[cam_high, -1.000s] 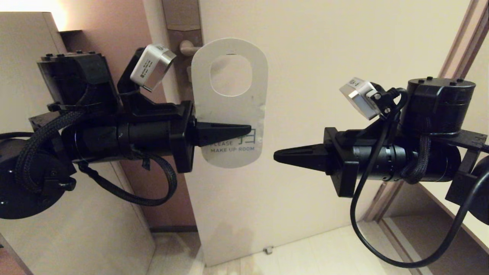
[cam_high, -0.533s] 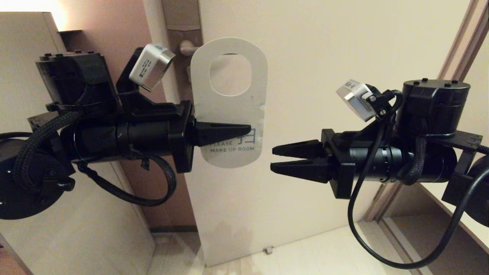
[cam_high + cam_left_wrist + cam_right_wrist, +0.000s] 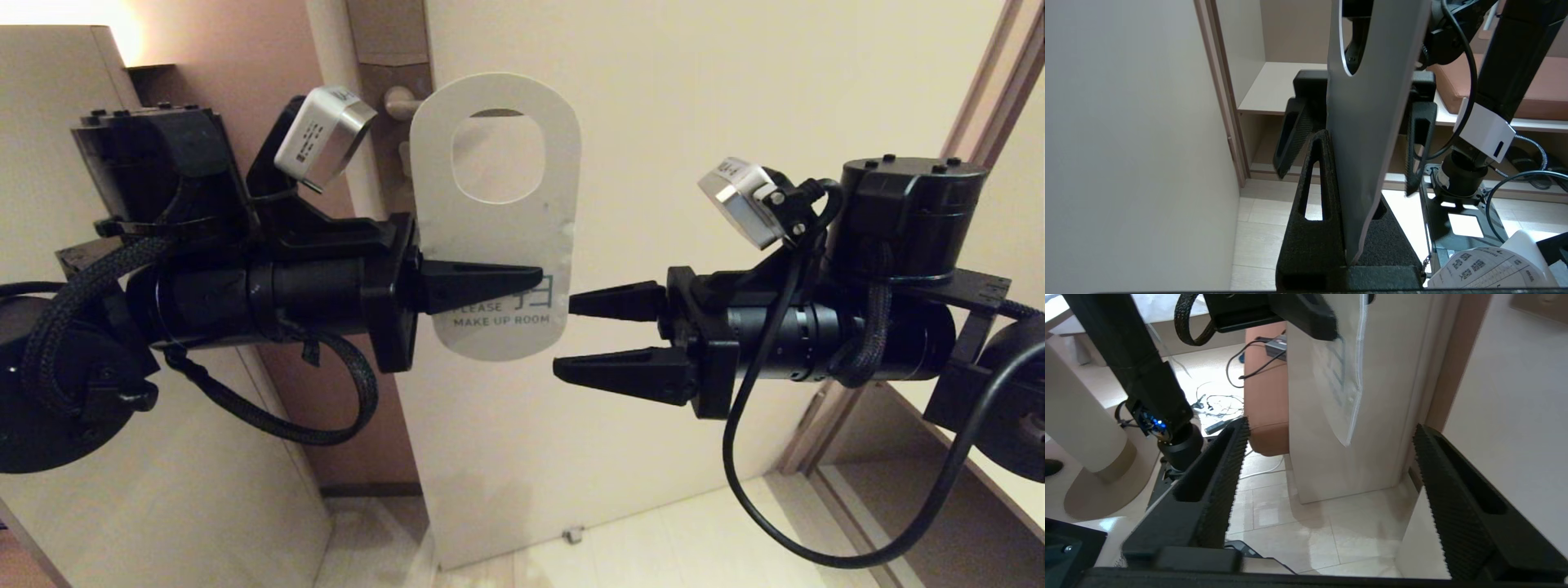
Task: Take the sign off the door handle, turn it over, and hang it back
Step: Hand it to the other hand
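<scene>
The sign (image 3: 495,237) was held upright in front of the door (image 3: 694,245), off the door handle (image 3: 400,102), with its long axis vertical. The end with the large oval hole pointed up and the rounded end with the words pointed down. The white face reading "MAKE UP ROOM" was turned toward the head camera. The handle, only partly seen, was beside the upper left edge of the card, on its tall plate (image 3: 390,49).

The left hand (image 3: 522,282) was closed on the lower part of the sign, entering from the card's left edge with the fingers lying horizontally across the printed line. In the left wrist view the card (image 3: 1372,134) was seen edge-on, clamped between the two pads.

The right hand (image 3: 567,336) was set at the lower right edge of the card with its jaws spread wide, one above the other. In the right wrist view the card's edge (image 3: 1355,375) lay between the two fingers (image 3: 1224,473), and was touched by neither.
</scene>
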`<state>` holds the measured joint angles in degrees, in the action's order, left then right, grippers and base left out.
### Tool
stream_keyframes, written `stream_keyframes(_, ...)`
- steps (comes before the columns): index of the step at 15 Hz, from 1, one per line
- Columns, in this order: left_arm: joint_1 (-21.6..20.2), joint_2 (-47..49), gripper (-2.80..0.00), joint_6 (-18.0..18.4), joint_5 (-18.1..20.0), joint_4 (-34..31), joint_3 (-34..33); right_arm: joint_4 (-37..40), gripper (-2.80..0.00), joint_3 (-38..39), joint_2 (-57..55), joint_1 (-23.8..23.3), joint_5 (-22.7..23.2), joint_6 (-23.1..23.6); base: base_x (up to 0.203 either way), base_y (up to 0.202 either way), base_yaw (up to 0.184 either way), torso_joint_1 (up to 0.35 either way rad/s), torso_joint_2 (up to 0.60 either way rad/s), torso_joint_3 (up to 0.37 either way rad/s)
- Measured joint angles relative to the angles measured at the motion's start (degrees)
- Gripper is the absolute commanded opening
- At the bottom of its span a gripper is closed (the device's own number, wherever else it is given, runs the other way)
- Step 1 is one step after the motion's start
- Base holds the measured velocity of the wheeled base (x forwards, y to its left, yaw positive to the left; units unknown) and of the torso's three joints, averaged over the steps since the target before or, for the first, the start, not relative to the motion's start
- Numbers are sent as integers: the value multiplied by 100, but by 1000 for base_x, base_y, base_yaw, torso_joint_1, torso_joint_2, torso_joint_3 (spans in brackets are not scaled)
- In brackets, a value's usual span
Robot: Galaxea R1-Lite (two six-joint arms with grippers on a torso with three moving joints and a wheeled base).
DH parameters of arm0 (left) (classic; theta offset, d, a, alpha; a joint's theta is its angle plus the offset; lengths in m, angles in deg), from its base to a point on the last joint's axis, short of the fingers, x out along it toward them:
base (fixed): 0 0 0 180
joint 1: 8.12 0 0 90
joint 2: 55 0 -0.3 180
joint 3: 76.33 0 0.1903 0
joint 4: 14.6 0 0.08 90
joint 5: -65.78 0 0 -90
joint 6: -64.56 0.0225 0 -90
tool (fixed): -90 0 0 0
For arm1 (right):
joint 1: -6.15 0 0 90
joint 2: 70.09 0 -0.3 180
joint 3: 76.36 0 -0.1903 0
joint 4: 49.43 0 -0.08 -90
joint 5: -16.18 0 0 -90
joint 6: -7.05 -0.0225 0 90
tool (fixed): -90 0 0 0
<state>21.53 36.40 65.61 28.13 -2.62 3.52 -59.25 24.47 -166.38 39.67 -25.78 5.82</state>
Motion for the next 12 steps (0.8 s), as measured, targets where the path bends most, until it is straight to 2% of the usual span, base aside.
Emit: stream_keyframes(12, 183, -40, -280, -3, -4, 1, 2, -1, 0, -154, -46, 420, 0, -1, 0, 0, 0, 0, 0, 0)
